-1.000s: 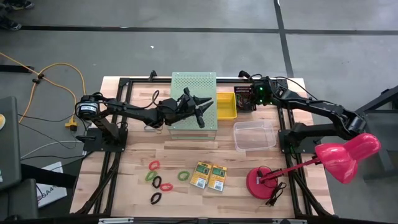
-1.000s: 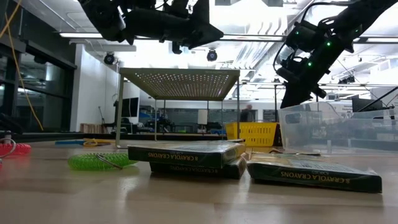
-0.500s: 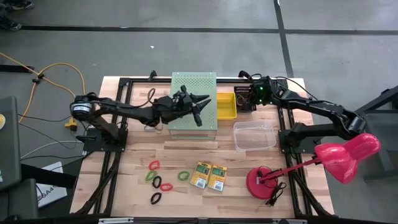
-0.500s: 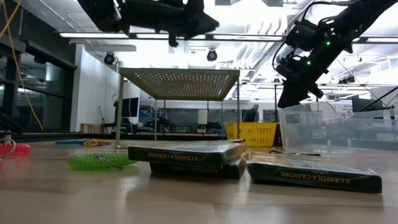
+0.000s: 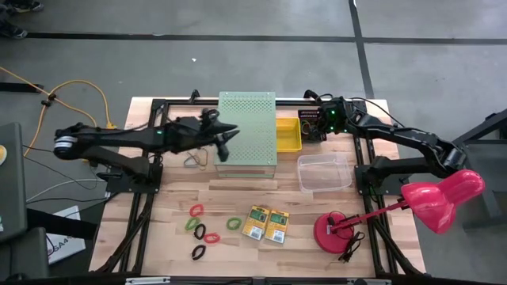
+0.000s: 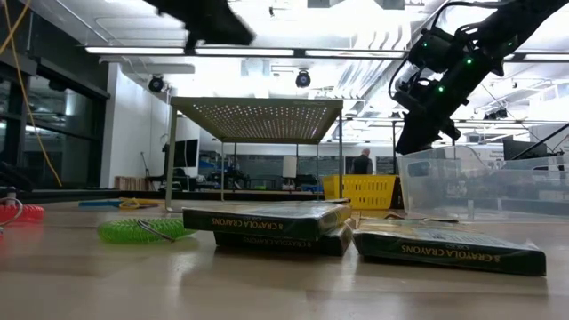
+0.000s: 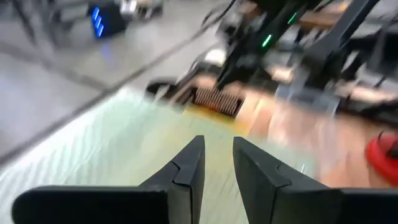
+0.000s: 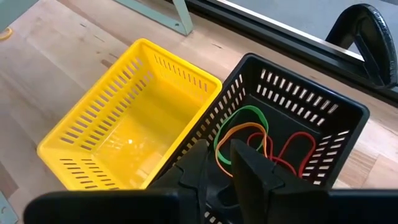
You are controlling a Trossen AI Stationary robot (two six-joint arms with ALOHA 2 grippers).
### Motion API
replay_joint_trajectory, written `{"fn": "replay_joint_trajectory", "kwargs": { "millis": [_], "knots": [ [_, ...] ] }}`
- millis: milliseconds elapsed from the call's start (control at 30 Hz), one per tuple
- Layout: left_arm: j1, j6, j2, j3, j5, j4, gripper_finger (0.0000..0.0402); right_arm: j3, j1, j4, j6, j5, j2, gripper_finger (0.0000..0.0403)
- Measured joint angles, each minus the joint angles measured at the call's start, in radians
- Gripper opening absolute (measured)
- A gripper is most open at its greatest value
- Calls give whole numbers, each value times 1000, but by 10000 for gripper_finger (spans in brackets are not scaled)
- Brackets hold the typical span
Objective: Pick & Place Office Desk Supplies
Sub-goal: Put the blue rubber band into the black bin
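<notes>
My left claw [image 5: 225, 142], slightly parted and empty, should pinch the light, floppy green band [image 5: 234, 224] across one strand

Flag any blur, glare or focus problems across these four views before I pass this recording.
Left wrist view: heavy motion smear over the pale-green perforated box and everything beyond, only the left claw crisp. Low view: blown-out ceiling lights, the near tabletop soft, and the crayon boxes readable. Right wrist view: sharp on the yellow basket and black basket. High view: evenly lit, no glare.
</notes>
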Motion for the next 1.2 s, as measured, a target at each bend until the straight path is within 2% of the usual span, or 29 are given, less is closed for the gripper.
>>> {"fn": "replay_joint_trajectory", "kwargs": {
  "millis": [167,367,567,867,1200],
  "knots": [
    [0,-83,-101,0,-2,-315,79,0,0,1,0,0,0,59],
    [0,-101,-141,0,68,-535,79,0,0,1,0,1,0,59],
    [0,-95,-133,0,181,-653,79,0,0,1,0,1,0,59],
    [0,76,-101,0,207,-783,79,0,0,5,0,1,0,59],
    [8,258,-45,0,229,-815,79,0,0,6,0,1,0,59]
  ]
}}
